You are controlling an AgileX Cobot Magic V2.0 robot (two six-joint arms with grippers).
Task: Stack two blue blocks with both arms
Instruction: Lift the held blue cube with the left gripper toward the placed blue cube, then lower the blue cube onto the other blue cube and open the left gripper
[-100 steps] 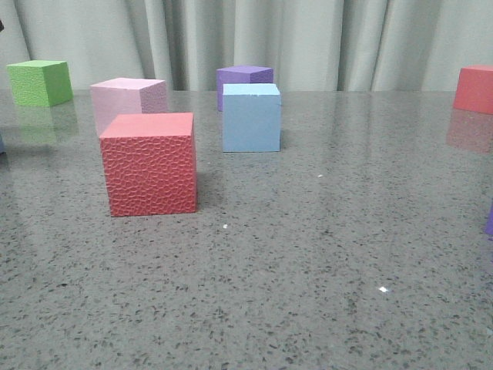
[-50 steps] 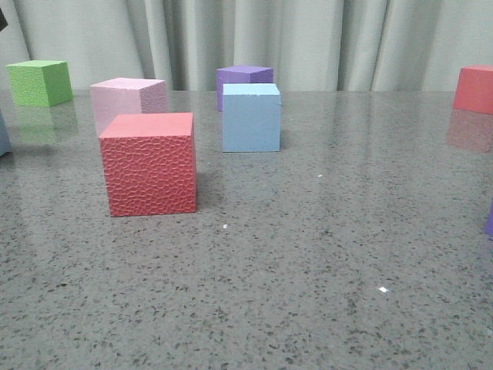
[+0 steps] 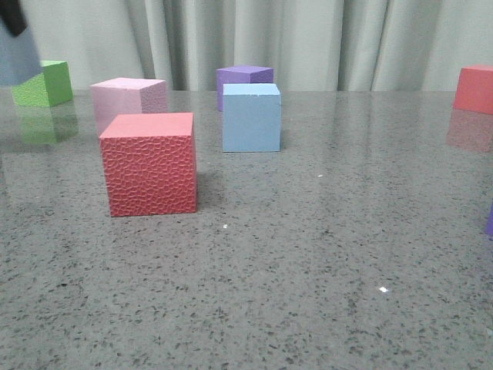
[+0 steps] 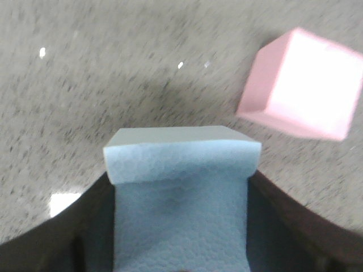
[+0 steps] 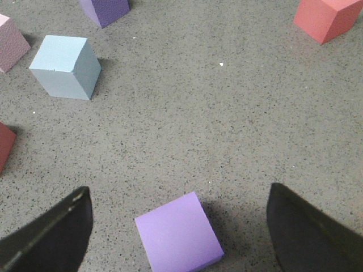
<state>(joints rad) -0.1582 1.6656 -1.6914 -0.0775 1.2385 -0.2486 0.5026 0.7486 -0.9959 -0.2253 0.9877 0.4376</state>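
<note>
Front view, counter (image 3: 308, 270): grey speckled stone, curtain behind.
Front view, held blue block (image 3: 17, 55): at 10 o'clock, cut by the picture's edge, off the counter, overlapping the green cube (image 3: 48, 83); dark bit of the left tool (image 3: 11, 17) just above it.
Front view, second blue block (image 3: 251, 116): on the counter, toward 12 o'clock of centre, upright, just in front of the dark purple cube (image 3: 244, 78); touching or apart cannot be told.
Front view, others: textured red cube (image 3: 149, 163) at 9 o'clock of centre; pink cube (image 3: 127, 100) just behind it; another red cube (image 3: 474, 89) at 2 o'clock by the edge.

Left wrist view, left tool (image 4: 180, 238): pinching a blue block (image 4: 181, 198), one dark finger against each side face.
Left wrist view, surroundings: blurred; counter (image 4: 113, 73) below, pink cube (image 4: 303, 85) at 2 o'clock, apart from the held block.

Right wrist view, right tool (image 5: 180, 232): spread wide, nothing between the fingers (image 5: 51, 235) but counter and cube.
Right wrist view, light purple cube (image 5: 178, 233): on the counter at 6 o'clock, between the fingers, touching neither.
Right wrist view, blue block (image 5: 65, 66): at 10 o'clock, on the counter (image 5: 227, 124), well apart from the tool; dark purple cube (image 5: 105, 9) at 11 o'clock; red cube (image 5: 329, 17) at 1 o'clock.
</note>
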